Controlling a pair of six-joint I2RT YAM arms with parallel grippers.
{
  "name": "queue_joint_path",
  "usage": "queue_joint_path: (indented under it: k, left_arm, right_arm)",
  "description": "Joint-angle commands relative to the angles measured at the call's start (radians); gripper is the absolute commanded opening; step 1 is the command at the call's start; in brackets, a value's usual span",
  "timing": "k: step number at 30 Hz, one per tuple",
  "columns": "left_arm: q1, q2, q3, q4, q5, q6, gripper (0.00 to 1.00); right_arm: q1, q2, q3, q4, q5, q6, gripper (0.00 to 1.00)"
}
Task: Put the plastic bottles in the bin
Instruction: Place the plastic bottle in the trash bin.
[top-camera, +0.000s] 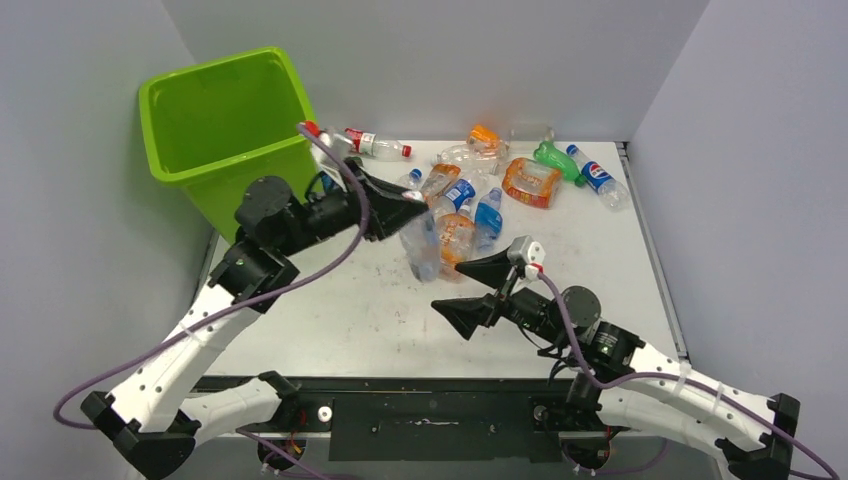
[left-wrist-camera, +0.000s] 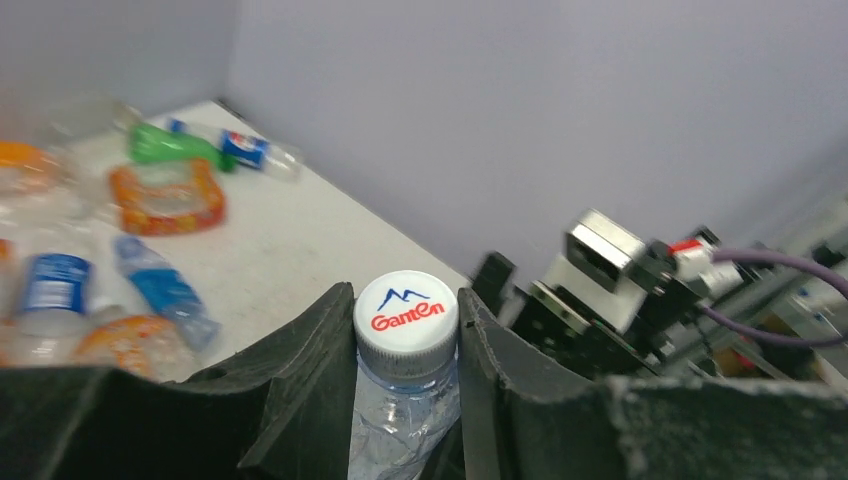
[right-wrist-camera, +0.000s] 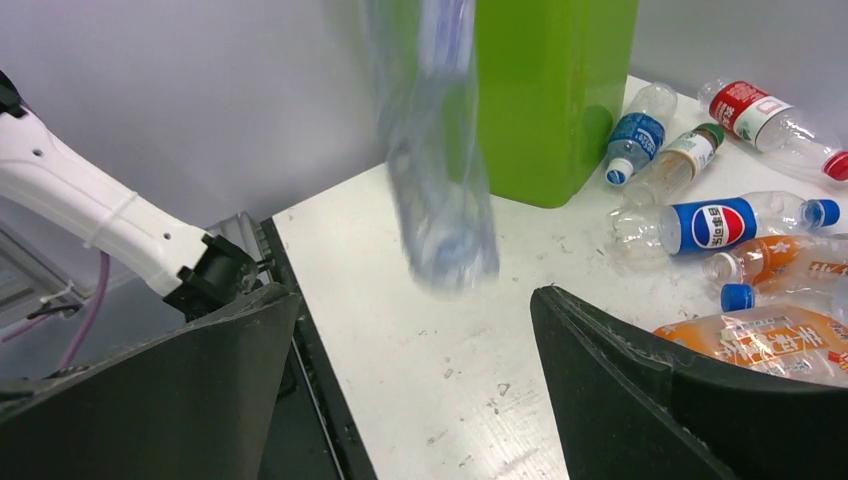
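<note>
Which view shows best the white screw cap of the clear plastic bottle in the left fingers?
Left wrist: the white screw cap sits sharp between the fingers. Top external shows only the hanging clear plastic bottle; right wrist, its blurred body.

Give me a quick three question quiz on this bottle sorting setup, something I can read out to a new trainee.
1. True or false: the right tool is shut on a bottle.
2. The clear bottle gripped by the left tool has a cap of which colour? A red, B white, C green.
3. Fill in: seen from the top camera, the green bin stands at the far ____ corner of the table.
Key: 1 false, it is open and empty. 2 B. 3 left.
</note>
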Motion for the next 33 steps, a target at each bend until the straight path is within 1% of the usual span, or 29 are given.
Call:
queue_joint_path:
  k: [1,3,5,7,10,12,14,15,16,17,18,19,22,26,27,29,30,31,32,33]
  left_arm:
    - [0.112,-0.089,0.163,-0.097,-0.223,0.118,0.0]
    - [0.115,-0.104,0.234,-0.158,-0.425,0.247,0.0]
    - [0.116,-0.121,0.275,-0.151,-0.606,0.343,0.0]
    - [0.119,-0.138,0.297,-0.083,-0.755,0.431,0.0]
    - [0.12,-0.125,0.32,0.085,-0.936,0.568,0.0]
    - [0.122,-0.087,0.344,0.189,-1.026,0.666,0.0]
    - [0.143,-0.028,0.376,0.239,-1.093,0.725,0.0]
    - [0.172,0.001,0.391,0.253,-1.117,0.734,0.0]
    - [0.22,0.032,0.404,0.244,-1.126,0.708,0.0]
    - [0.297,0.06,0.426,0.195,-1.099,0.645,0.0]
    - [0.37,0.086,0.44,0.155,-1.06,0.552,0.0]
    - [0.418,0.103,0.427,0.164,-1.055,0.509,0.0]
    - [0.456,0.15,0.389,0.255,-1.056,0.537,0.0]
    - [0.502,0.23,0.366,0.347,-1.07,0.561,0.0]
    - [0.502,0.243,0.36,0.351,-1.065,0.561,0.0]
    - [0.503,0.27,0.371,0.283,-1.051,0.549,0.0]
    - [0.503,0.281,0.376,0.241,-1.052,0.528,0.06]
    - [0.503,0.288,0.372,0.218,-1.06,0.517,0.26]
    - [0.502,0.288,0.358,0.215,-1.079,0.514,0.5]
    - [0.502,0.286,0.347,0.219,-1.098,0.516,0.65]
  right_arm:
    - [0.006,-0.096,0.092,-0.095,0.006,0.038,0.9]
    - [0.006,-0.143,0.098,-0.139,0.021,0.037,0.9]
    - [0.006,-0.186,0.09,-0.17,0.055,0.039,0.9]
    - [0.007,-0.229,0.072,-0.185,0.104,0.045,0.9]
    - [0.006,-0.268,0.032,-0.179,0.181,0.059,0.9]
    - [0.007,-0.288,0.007,-0.169,0.228,0.068,0.9]
    - [0.007,-0.303,-0.014,-0.165,0.282,0.065,0.9]
    - [0.007,-0.308,-0.019,-0.175,0.318,0.062,0.9]
    - [0.006,-0.312,-0.015,-0.194,0.369,0.067,0.9]
    - [0.007,-0.32,-0.011,-0.206,0.424,0.073,0.9]
    - [0.006,-0.332,-0.011,-0.23,0.479,0.088,0.9]
    - [0.007,-0.343,-0.015,-0.243,0.528,0.11,0.9]
    - [0.007,-0.373,-0.012,-0.28,0.611,0.146,0.9]
    - [0.006,-0.371,0.018,-0.373,0.618,0.156,0.9]
    - [0.007,-0.371,0.018,-0.398,0.618,0.158,0.9]
    - [0.007,-0.376,0.012,-0.433,0.649,0.177,0.9]
    - [0.006,-0.378,0.006,-0.446,0.673,0.187,0.9]
    - [0.007,-0.38,0.0,-0.463,0.706,0.202,0.9]
    - [0.007,-0.378,-0.001,-0.477,0.742,0.218,0.9]
    - [0.006,-0.376,0.001,-0.493,0.774,0.231,0.9]
